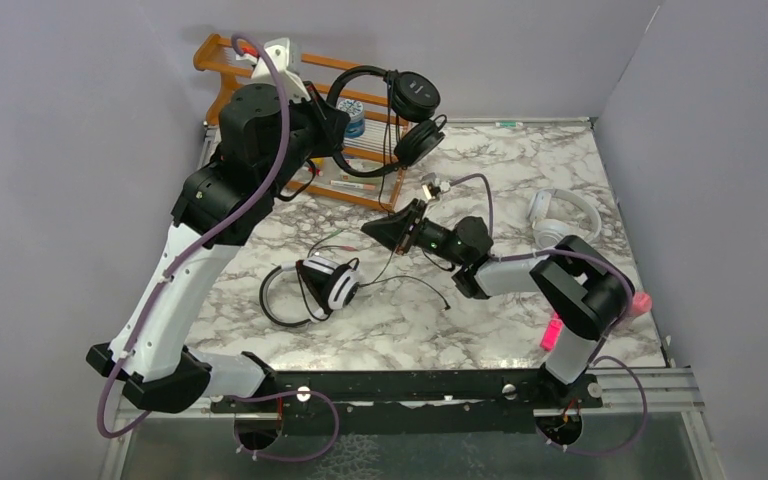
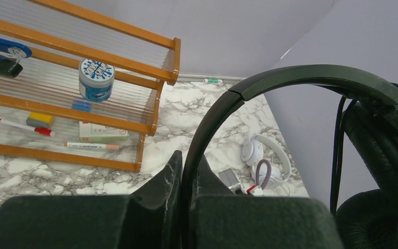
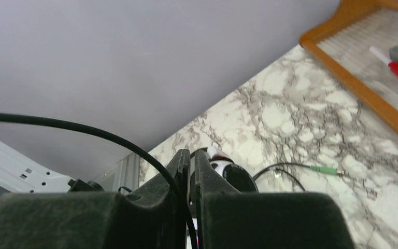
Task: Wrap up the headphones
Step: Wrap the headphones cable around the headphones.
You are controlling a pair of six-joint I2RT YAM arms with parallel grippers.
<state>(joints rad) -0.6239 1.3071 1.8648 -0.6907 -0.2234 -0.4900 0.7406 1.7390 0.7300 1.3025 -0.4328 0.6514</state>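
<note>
black padded headband headphones (image 1: 415, 100) hang above the marble-patterned table (image 1: 520, 335), their band clamped tight in our left gripper (image 2: 189, 171) near the orange wooden rack (image 2: 109, 58). our right gripper (image 3: 192, 162) pinches a thin black cord (image 3: 83, 129). white headphones with black ear pads (image 1: 332, 285) and all-white headphones (image 1: 565, 212) lie on the table, well apart
</note>
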